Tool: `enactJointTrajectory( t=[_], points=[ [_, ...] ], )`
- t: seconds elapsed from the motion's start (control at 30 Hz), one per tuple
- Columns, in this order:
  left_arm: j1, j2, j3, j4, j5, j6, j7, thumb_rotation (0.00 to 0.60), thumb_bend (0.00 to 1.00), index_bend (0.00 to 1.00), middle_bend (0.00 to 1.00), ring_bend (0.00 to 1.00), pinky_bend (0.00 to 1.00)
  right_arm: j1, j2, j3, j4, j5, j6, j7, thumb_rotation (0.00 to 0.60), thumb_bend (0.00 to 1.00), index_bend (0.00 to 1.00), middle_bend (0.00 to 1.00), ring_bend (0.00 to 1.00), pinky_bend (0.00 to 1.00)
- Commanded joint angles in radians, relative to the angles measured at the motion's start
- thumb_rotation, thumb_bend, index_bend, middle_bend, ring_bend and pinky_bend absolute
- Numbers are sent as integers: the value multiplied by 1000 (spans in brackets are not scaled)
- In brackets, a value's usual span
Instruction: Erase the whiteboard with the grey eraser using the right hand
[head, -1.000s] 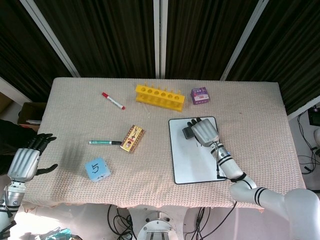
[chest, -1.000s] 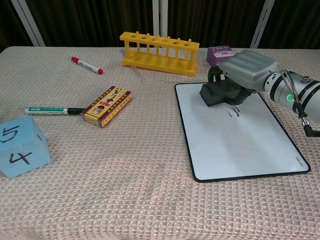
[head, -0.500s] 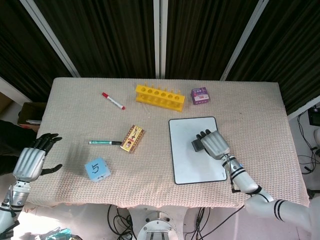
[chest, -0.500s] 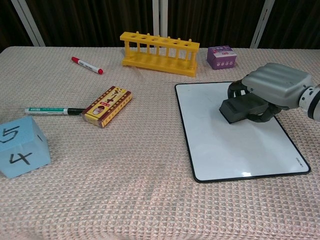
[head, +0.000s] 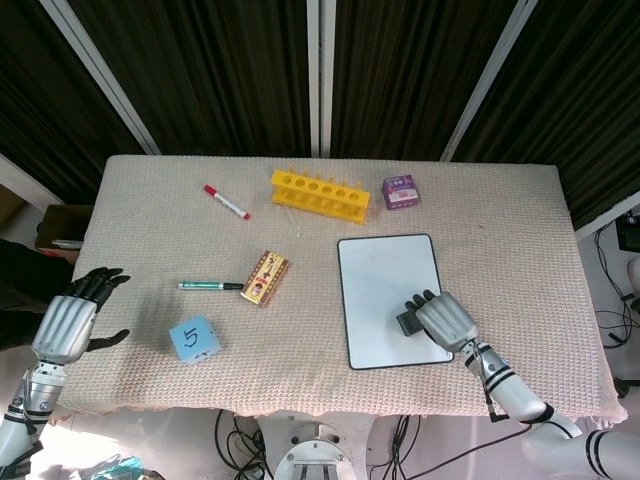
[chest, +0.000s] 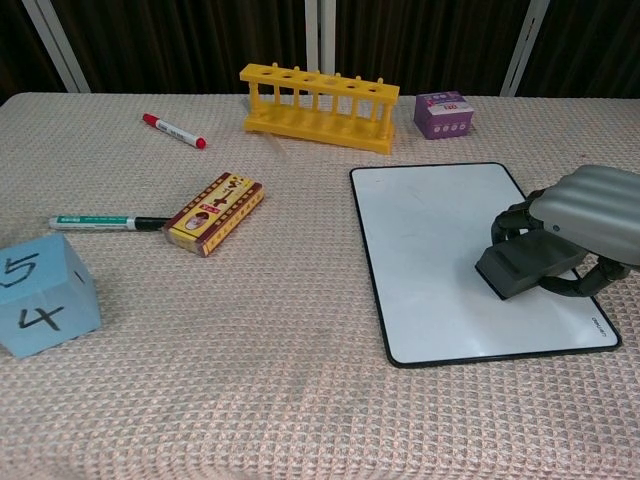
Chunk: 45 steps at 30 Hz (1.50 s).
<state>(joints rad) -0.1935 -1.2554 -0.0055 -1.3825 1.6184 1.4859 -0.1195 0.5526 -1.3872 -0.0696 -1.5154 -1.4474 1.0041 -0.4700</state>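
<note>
On the whiteboard's (chest: 430, 240) near right corner, the right hand (chest: 590, 215) grips the grey eraser (chest: 525, 268), fingers curled around it.

R hand (chest: 590, 215) w/ eraser (chest: 528, 269) on whiteboard (chest: 430, 250)

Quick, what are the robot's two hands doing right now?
Left hand: open, fingers apart, holding nothing.
Right hand: gripping the grey eraser on the whiteboard.
</note>
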Motion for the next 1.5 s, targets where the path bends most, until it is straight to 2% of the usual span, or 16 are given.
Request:
enactJointTrajectory(
  t=[0.03, 0.2, 0.3, 0.47, 0.6, 0.8, 0.9, 0.97, 1.1, 1.13, 1.2, 1.27, 1.33, 1.43, 1.5],
  points=[
    [0, 1, 1, -1, 2, 1, -1, 600, 0, 215, 175, 132, 276, -18, 27, -17, -35, -33, 30, 12, 600, 376, 944, 791, 678, 787],
    [2, 3, 4, -5, 4, 4, -2, 600, 0, 215, 174, 133, 276, -38, 71, -20, -77, -83, 85, 30, 600, 376, 944, 791, 677, 787],
    [5, 5, 4, -7, 5, 9, -5, 600, 0, 215, 174, 133, 275, -52, 87, -1, -63, -86, 126, 64, 600, 376, 945, 791, 678, 787],
    [9, 8, 3, -5, 2, 15, -9, 600, 0, 215, 174, 132, 275, -87, 59, 75, 94, -25, 209, 90, 600, 376, 945, 791, 677, 787],
    [9, 7, 2, -4, 2, 17, -9, 600, 0, 215, 175, 132, 275, -94, 24, 117, 221, 64, 168, 150, 600, 376, 944, 791, 677, 787],
    [8, 3, 2, -5, 1, 12, -3, 600, 0, 215, 174, 132, 274, -90, -40, 130, 378, 105, 107, 221, 600, 374, 900, 775, 677, 782],
    [8, -1, 0, -3, 5, 19, 2, 600, 0, 215, 174, 132, 274, -90, -62, 126, 418, 92, 95, 271, 600, 356, 779, 708, 619, 694],
    [7, -1, -1, -5, 5, 19, 5, 600, 0, 215, 175, 132, 274, -87, -66, 123, 433, 87, 80, 299, 600, 338, 639, 585, 494, 573],
    [7, 1, -2, -7, 4, 19, 12, 600, 0, 215, 175, 132, 274, -83, -56, 117, 430, 86, 39, 352, 600, 287, 302, 299, 184, 346],
    [8, 1, -3, -8, 3, 21, 13, 600, 0, 215, 175, 132, 274, -82, -47, 116, 422, 87, 25, 365, 600, 259, 156, 181, 79, 229],
    [9, 1, -3, -9, 2, 23, 16, 600, 0, 215, 175, 132, 274, -84, -24, 114, 399, 91, 10, 375, 600, 217, 24, 47, 5, 88],
    [11, 3, -4, -8, 0, 25, 21, 600, 0, 214, 175, 132, 274, -89, 3, 111, 367, 90, 11, 374, 600, 182, 0, 0, 0, 11],
    [14, 3, -8, -9, -5, 30, 29, 600, 0, 212, 175, 132, 273, -101, 31, 107, 330, 82, 30, 372, 600, 159, 0, 0, 0, 0],
    [25, 1, -20, -2, -16, 56, 42, 599, 8, 205, 174, 118, 261, -145, 93, 90, 249, 36, 126, 363, 600, 128, 0, 0, 0, 0],
    [42, -3, -30, 9, -25, 89, 32, 523, 48, 204, 171, 80, 229, -202, 137, 72, 195, -6, 241, 338, 600, 118, 0, 0, 0, 0]
  ],
)
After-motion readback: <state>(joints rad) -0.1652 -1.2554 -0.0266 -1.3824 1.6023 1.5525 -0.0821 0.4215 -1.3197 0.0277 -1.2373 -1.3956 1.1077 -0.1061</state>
